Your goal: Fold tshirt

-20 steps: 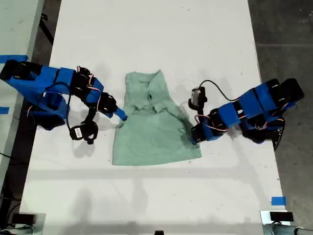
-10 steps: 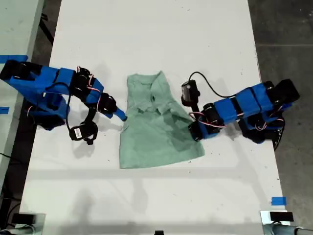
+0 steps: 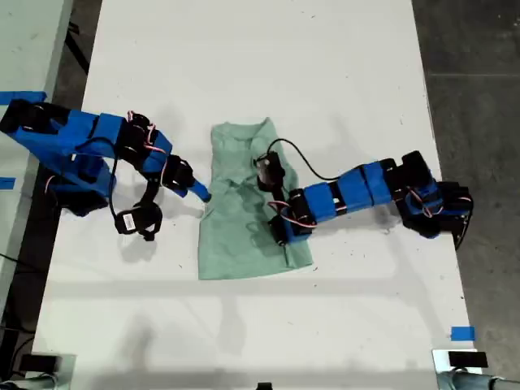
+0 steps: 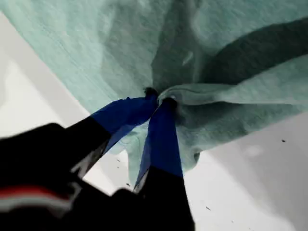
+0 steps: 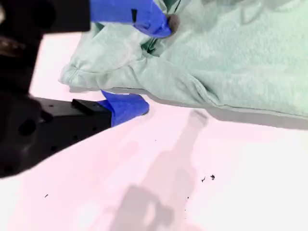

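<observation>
Pale mint-green, short-sleeved soft fabric tshirt [image 3: 236,236], plain, lying spread flat, partly folded, near the middle of the flat white table [image 3: 244,49], collar end toward the exterior view's top, hem toward its bottom. Edge on the exterior view's right lifted and drawn over the body of the garment, so that side looks narrower and doubled.

Clamped on that drawn-over fold: my first gripper [image 3: 280,234], blue-tipped, on the blue arm reaching in from the exterior view's right. In the first wrist view, both tips pressed together [image 4: 158,98] with a bunch of cloth pinched between them, folds of the tshirt [image 4: 96,48] radiating from the pinch.

At the garment's edge on the exterior view's left: my second gripper [image 3: 201,193], jaws apart. In the second wrist view [image 5: 147,65], one blue tip above the tshirt [image 5: 231,62], the other low by the table, rolled cloth edge between them, not squeezed.
</observation>
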